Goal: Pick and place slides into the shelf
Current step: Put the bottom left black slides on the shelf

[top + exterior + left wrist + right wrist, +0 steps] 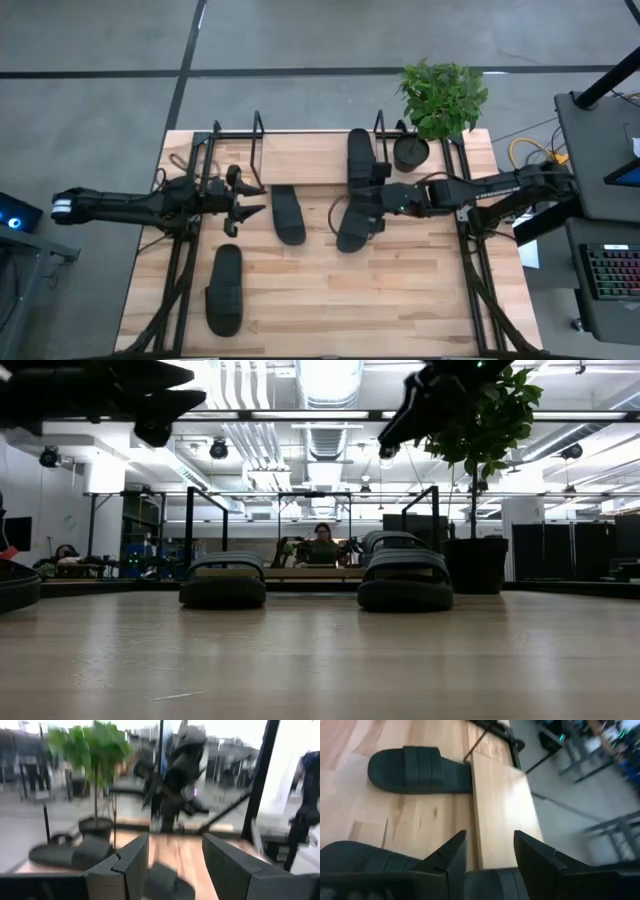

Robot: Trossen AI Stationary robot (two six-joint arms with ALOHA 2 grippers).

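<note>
Four black slides show in the high view. One (360, 155) lies on the shelf's light board (300, 158). A second (288, 213) lies on the table with its far end at the board's near edge. The third (350, 227) lies slanted on the table, and the fourth (224, 290) is near the left front. My right gripper (372, 197) (489, 851) is open and hovers high over the slanted slide and the board's near edge. My left gripper (247, 202) (175, 855) is open, raised left of the second slide.
A potted plant (438, 100) stands at the shelf's right end. Thin black wire uprights (258, 130) rise from the shelf. Black frame rails (180, 260) run along both table sides. Bare wood lies at the table's near middle (350, 300). A person (322, 545) sits far behind.
</note>
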